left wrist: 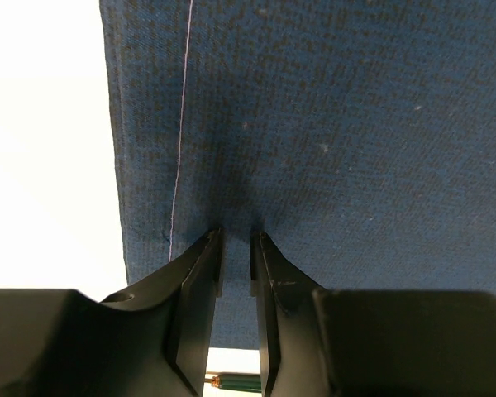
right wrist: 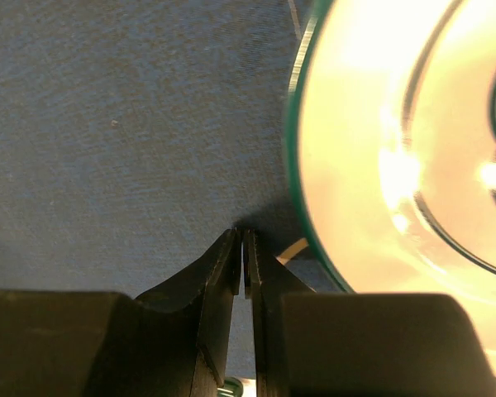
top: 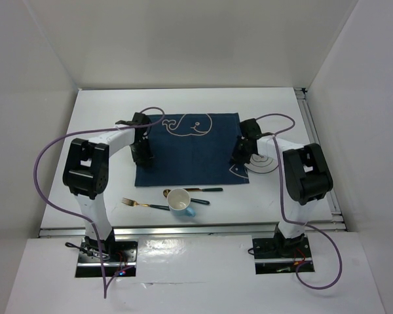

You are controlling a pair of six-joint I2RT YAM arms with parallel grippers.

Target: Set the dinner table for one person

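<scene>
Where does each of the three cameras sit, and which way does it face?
Top external: above and behind, looking down on the dinner table; both arms show.
Left wrist: faces down at the placemat; left gripper shows.
Right wrist: faces down at placemat and plate; right gripper shows.
All three share the placemat.
</scene>
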